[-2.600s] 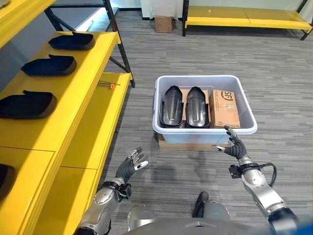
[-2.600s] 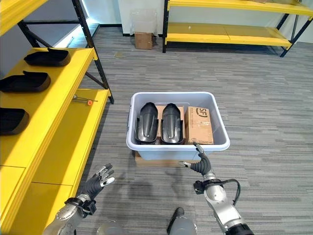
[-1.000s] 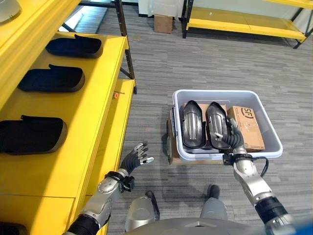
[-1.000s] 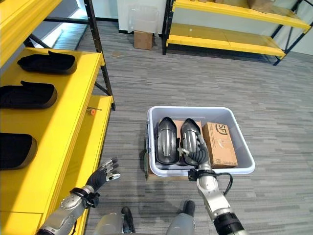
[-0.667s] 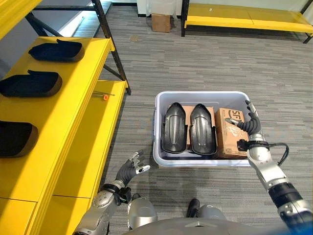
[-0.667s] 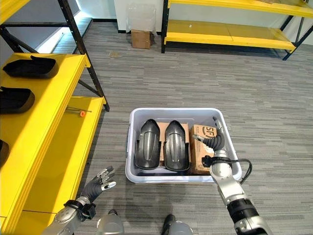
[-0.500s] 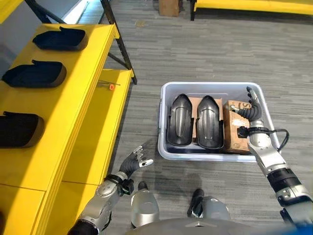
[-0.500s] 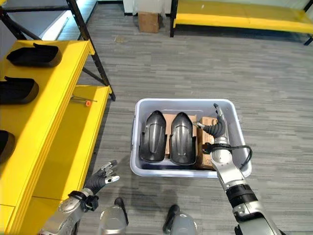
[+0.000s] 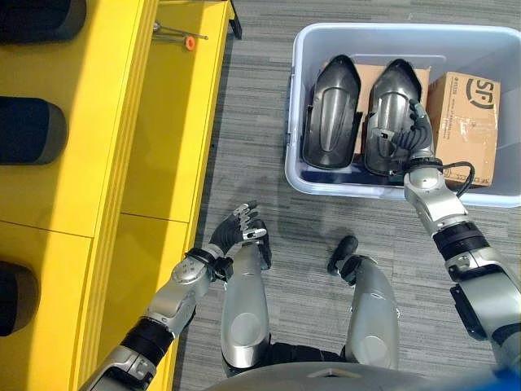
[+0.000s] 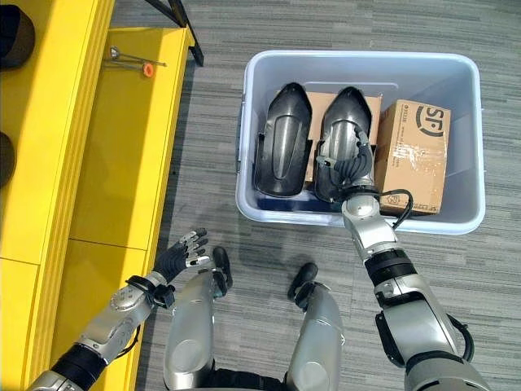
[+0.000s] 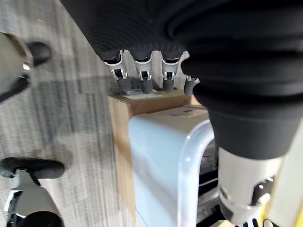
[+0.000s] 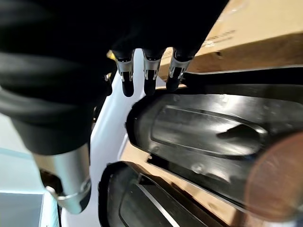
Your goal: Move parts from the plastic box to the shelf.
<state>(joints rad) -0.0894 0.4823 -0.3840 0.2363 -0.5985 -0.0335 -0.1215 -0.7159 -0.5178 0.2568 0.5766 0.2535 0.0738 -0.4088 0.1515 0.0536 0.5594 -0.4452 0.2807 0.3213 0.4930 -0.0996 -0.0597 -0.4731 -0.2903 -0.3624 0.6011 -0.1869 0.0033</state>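
A pale plastic box (image 9: 295, 106) on the floor holds two black moulded parts side by side, the left part (image 9: 330, 110) and the right part (image 9: 392, 94), plus a cardboard carton (image 9: 464, 122). My right hand (image 9: 411, 145) reaches over the box's near wall and hovers at the near end of the right part (image 12: 199, 132), its fingers (image 12: 147, 78) relaxed and open, holding nothing. Low on the left, my left hand (image 9: 236, 236) is open above the carpet beside the yellow shelf (image 9: 163, 138).
Black parts (image 9: 28, 130) lie in a row on the shelf's upper level. An orange-handled tool (image 9: 189, 41) rests on the lower level. The plastic box sits on a flat cardboard piece (image 11: 120, 142). Grey carpet lies between shelf and box.
The camera has tilted down, closer to the box. My right hand has moved from the carton to the near end of the right black part. The left hand stays open.
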